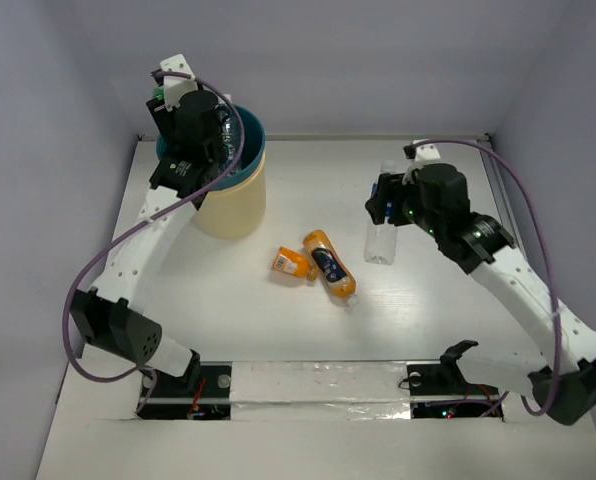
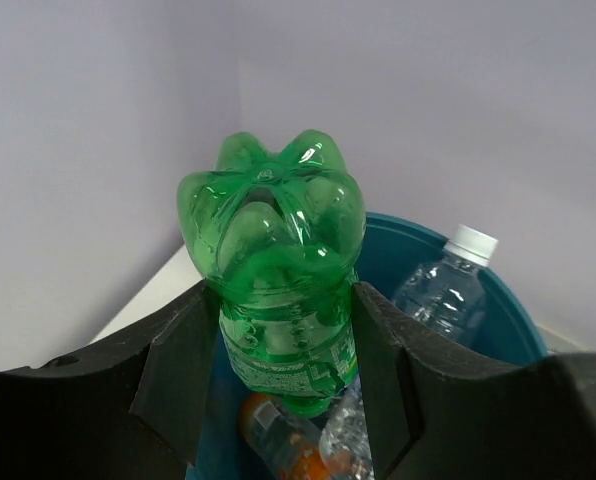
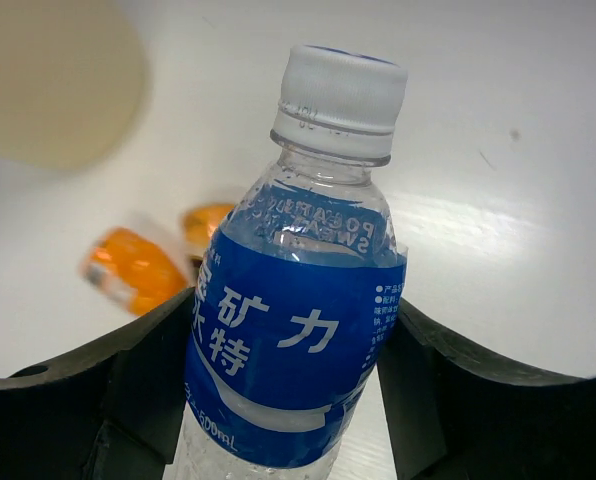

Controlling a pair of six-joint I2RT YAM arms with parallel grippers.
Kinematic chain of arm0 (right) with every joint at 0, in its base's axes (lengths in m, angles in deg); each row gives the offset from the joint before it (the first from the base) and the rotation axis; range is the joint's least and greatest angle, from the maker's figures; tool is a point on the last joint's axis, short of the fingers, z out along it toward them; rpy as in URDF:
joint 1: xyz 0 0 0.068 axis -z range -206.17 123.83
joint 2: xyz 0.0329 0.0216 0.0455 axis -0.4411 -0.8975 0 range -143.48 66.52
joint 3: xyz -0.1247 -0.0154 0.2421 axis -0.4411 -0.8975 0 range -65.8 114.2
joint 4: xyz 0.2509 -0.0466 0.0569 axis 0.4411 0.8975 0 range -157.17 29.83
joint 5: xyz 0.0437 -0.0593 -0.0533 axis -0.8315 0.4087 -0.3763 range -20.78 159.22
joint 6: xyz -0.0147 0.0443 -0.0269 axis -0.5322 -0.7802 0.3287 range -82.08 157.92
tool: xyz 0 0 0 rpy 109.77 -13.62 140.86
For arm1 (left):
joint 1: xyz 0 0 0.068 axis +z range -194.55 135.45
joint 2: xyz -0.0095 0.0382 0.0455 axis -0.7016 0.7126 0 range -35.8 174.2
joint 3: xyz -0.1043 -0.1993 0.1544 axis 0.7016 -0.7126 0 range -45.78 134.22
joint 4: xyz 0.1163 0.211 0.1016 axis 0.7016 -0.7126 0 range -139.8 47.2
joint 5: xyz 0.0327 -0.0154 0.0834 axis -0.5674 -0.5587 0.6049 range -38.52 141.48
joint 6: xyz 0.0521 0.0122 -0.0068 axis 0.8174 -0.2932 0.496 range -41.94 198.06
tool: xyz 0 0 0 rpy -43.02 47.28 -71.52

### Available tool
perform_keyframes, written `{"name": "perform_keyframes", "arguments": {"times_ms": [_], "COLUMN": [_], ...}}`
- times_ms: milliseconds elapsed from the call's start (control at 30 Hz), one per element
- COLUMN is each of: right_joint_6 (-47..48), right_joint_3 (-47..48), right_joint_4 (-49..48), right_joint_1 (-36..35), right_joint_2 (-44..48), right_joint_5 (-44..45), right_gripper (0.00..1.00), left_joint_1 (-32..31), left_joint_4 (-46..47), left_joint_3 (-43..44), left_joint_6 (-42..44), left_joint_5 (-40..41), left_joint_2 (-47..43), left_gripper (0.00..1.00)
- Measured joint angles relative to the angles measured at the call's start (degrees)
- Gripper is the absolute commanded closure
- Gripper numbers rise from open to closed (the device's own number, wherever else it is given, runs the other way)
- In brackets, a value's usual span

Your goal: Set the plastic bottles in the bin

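Left wrist shows my left gripper clamped on the green bottle, base toward the camera, above the bin, where other bottles lie inside. My right gripper grips the blue-labelled bottle, upright over the table. Two orange bottles lie mid-table, between bin and right gripper.

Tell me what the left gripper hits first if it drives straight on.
Likely the orange bottle in the bin, just beyond the green bottle the left gripper holds; depth unclear.
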Motion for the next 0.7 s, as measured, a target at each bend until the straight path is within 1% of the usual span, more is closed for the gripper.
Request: {"name": "perform_keyframes", "arguments": {"times_ms": [67,100,133,200,233,333,500,567,600,633,700], "right_joint_6": [-1.1,-1.8,-2.5,-3.8,-4.6,-6.7,-9.1,-9.5,-9.6,-9.7,-9.8], "right_joint_3": [-0.1,0.0,0.1,1.2,1.9,4.9,13.0,16.5,17.9,19.8,23.5], "right_joint_4": [-3.6,-5.7,-7.7,-11.3,-13.1,-17.6,-23.1,-25.2,-26.2,-27.0,-29.1], "right_joint_1": [-0.4,-0.8,-1.4,-2.5,-3.1,-4.7,-8.2,-10.0,-10.8,-11.7,-12.7], "right_joint_2": [3.9,5.4,6.5,7.1,6.6,4.0,-4.2,-8.0,-9.7,-12.0,-16.3], "right_joint_5": [-3.0,-4.7,-6.1,-8.6,-9.9,-12.6,-14.0,-13.7,-13.5,-13.2,-12.7], "right_gripper": [0.44,0.44,0.43,0.43,0.43,0.43,0.43,0.43,0.42,0.42,0.42], "left_joint_1": [0.0,0.0,0.0,0.0,0.0,0.1,0.7,1.0,1.1,1.1,1.2], "left_joint_4": [2.7,3.8,4.7,5.7,6.0,4.7,-1.4,-3.0,-3.8,-4.7,-5.2], "left_joint_3": [-0.7,-1.0,-1.3,-1.5,-1.5,-0.9,4.1,5.1,5.1,4.7,2.4], "left_joint_6": [2.3,3.2,4.0,5.0,5.1,4.5,0.5,-2.1,-3.1,-4.2,-6.7], "left_joint_5": [1.4,2.0,2.6,3.1,3.1,2.3,-2.7,-6.2,-7.5,-9.3,-13.2], "left_joint_2": [2.0,3.0,4.0,5.9,6.7,8.7,9.4,8.0,6.1,4.3,-1.2], "left_gripper": [0.53,0.47,0.33,0.20,0.11,0.02,0.02,0.06,0.08,0.12,0.17]}}
